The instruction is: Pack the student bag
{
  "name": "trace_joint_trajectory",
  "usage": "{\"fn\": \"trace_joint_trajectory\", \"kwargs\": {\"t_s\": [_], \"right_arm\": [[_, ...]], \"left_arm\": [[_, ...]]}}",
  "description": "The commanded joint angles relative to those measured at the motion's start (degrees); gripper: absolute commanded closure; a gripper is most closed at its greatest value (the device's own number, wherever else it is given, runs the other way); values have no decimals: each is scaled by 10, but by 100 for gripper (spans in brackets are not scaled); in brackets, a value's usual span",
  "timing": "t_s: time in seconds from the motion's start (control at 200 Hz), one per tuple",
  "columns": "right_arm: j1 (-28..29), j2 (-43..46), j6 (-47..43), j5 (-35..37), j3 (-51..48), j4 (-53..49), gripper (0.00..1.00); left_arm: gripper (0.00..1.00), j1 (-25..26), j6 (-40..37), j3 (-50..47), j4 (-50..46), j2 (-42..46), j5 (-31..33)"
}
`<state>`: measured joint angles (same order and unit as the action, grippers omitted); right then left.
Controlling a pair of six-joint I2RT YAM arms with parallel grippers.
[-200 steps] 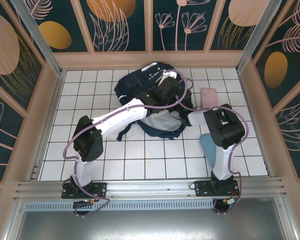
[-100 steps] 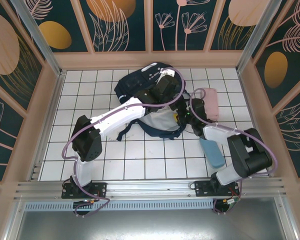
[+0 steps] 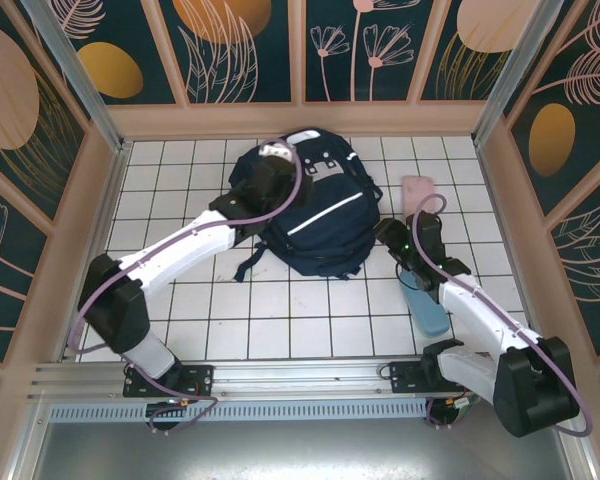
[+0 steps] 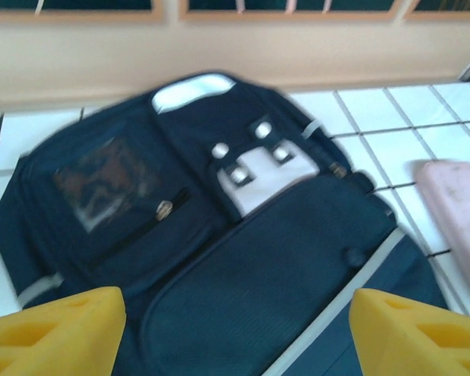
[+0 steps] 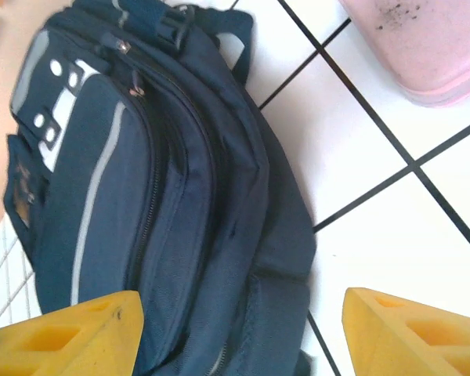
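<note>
My left claw [image 4: 235,330] hangs apart over the backpack [image 3: 315,210], which lies flat mid-table. My right claw [image 5: 239,329] is apart beside it, near the pink case [image 3: 417,190]. I reckon: pinch the zip pull [image 4: 164,208] squarely, then draw along the seam.

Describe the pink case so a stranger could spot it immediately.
Start at the white tiled table and find the big navy student bag in its middle. Just to the bag's right, apart from it and toward the back wall, lies the pink case. It is the only pink thing; the light-blue item nearby lies nearer the arm bases.
</note>
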<state>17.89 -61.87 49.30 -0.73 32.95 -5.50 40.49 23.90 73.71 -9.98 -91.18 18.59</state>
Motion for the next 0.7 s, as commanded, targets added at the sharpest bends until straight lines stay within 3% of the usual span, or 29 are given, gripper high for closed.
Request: {"fn": "trace_joint_trajectory", "kwargs": {"t_s": [0.0, 0.16, 0.275, 0.37, 0.696], "right_arm": [[10, -38, -51, -54, 66, -39, 33], [58, -92, 11, -88, 116, -16, 37], [77, -141, 74, -108, 129, 20, 45], [85, -185, 109, -118, 143, 37, 51], [89, -272, 133, -126, 193, 69, 57]], "left_arm": [[24, -44, 43, -81, 26, 48, -56], [23, -98, 71, -197, 40, 98, -74], [16, -126, 96, -251, 54, 115, -84], [16, -141, 97, -273, 73, 117, -107], [17, -151, 41, -298, 104, 88, -140]]}}
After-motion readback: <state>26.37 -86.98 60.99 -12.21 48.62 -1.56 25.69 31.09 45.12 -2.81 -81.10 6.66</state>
